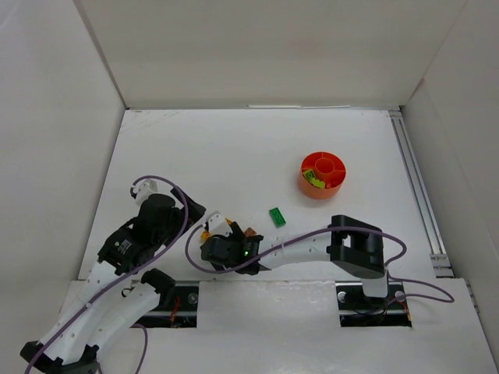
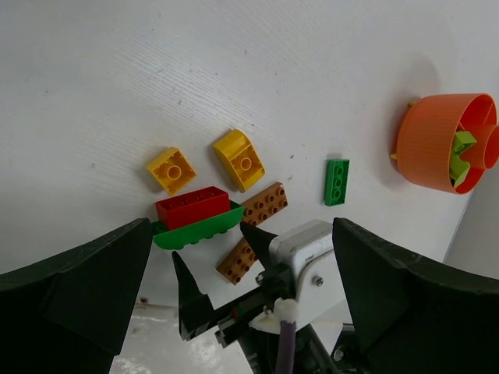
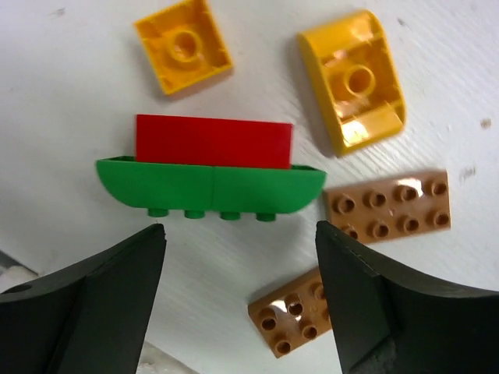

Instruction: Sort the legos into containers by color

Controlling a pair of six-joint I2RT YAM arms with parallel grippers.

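A cluster of legos lies on the table by the arms' bases: two yellow bricks (image 3: 182,45) (image 3: 352,82), a red brick (image 3: 214,141) stuck on a curved green brick (image 3: 210,185), and two brown bricks (image 3: 388,204) (image 3: 292,323). My right gripper (image 3: 240,234) is open and empty, just near of the green brick, with the lower brown brick between its fingers. It also shows in the left wrist view (image 2: 212,253). My left gripper (image 2: 242,234) is open and empty, above and behind the cluster. A flat green brick (image 1: 276,216) lies apart. The orange-red bowl (image 1: 323,174) holds lime bricks (image 1: 314,178).
White walls enclose the table on the left, back and right. A metal rail (image 1: 417,195) runs along the right side. The right arm (image 1: 312,245) stretches leftward across the near edge. Purple cables (image 1: 168,187) loop off both arms.
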